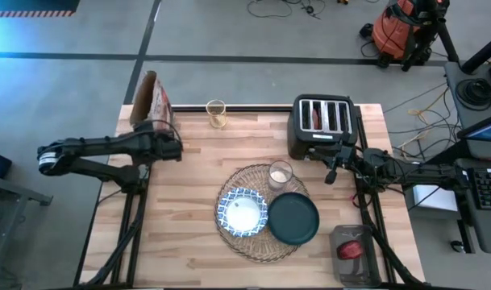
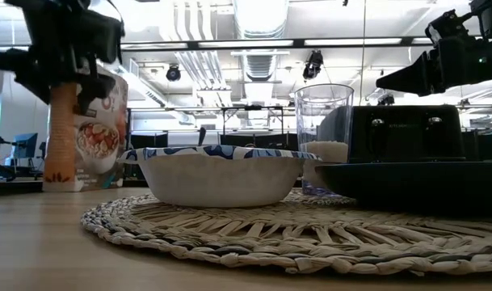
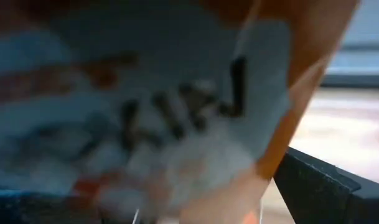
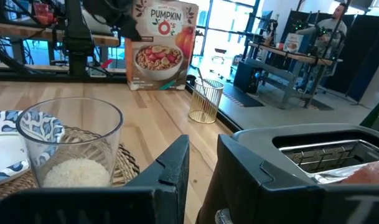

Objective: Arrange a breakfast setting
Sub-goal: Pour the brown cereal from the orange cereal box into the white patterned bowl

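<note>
The straw placemat [image 1: 260,216] lay near the middle of the wooden surface [image 1: 189,193]; on it sat the blue-and-white bowl [image 1: 241,212] and, beside it, the dark teal plate [image 1: 293,218], whose outer edge hung past the mat's rim; the small clear glass [image 1: 280,174] stood upright at the mat's far edge — white grains filled its bottom (seen plainly in the right wrist view).

The left gripper [image 1: 171,142] was at the far left corner, its jaws spread wide at the orange-brown cereal box [image 1: 151,105]; the left wrist view was filled by the box's printed face, with one dark finger [image 3: 326,190] showing beside it — whether the fingers pressed the box, I could not tell.

The right gripper [image 1: 332,167] hovered just in front of the black toaster [image 1: 322,125], between it and the glass; its fingers stood narrow, a slim gap between them, holding nothing.

A small wire basket [image 1: 216,113] stood at the far edge.
</note>
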